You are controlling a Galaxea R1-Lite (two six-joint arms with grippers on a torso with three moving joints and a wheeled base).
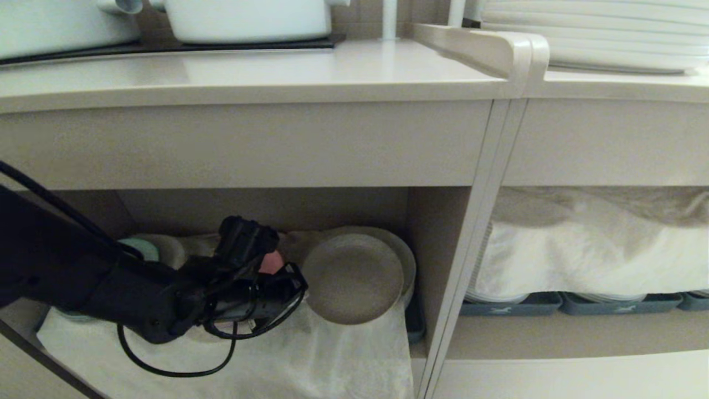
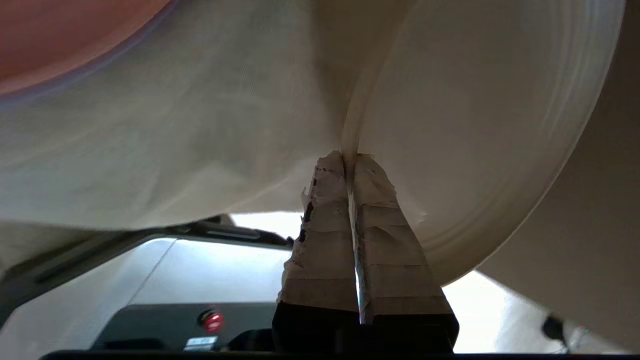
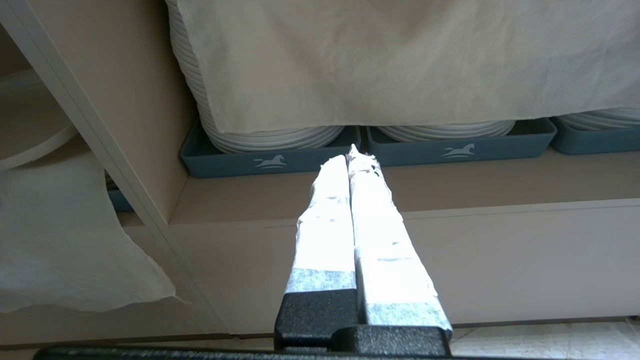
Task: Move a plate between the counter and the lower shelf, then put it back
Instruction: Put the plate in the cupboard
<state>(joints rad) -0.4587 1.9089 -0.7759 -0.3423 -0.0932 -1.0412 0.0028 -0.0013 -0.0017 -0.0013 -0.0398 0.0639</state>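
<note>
The small cream-beige plate [image 1: 354,280] hangs tilted on edge inside the lower shelf [image 1: 426,233], above its whitish cloth [image 1: 310,360]. My left gripper [image 1: 302,284] reaches in from the left and is shut on the plate's left rim. In the left wrist view the taped fingers [image 2: 325,225] pinch the thin rim of the plate [image 2: 475,125], with the left gripper [image 2: 350,157] closed on it. The counter [image 1: 277,72] runs above the shelf. My right gripper [image 3: 352,152] is shut on nothing and stays parked in front of the right-hand compartment.
A larger pale plate [image 1: 409,260] stands behind the held one. Pink [image 1: 271,263] and green [image 1: 138,249] plates sit behind my left arm. White pots [image 1: 249,19] stand on the hob. White plate stacks in blue trays [image 3: 270,162] fill the right compartment under a cloth [image 1: 598,255].
</note>
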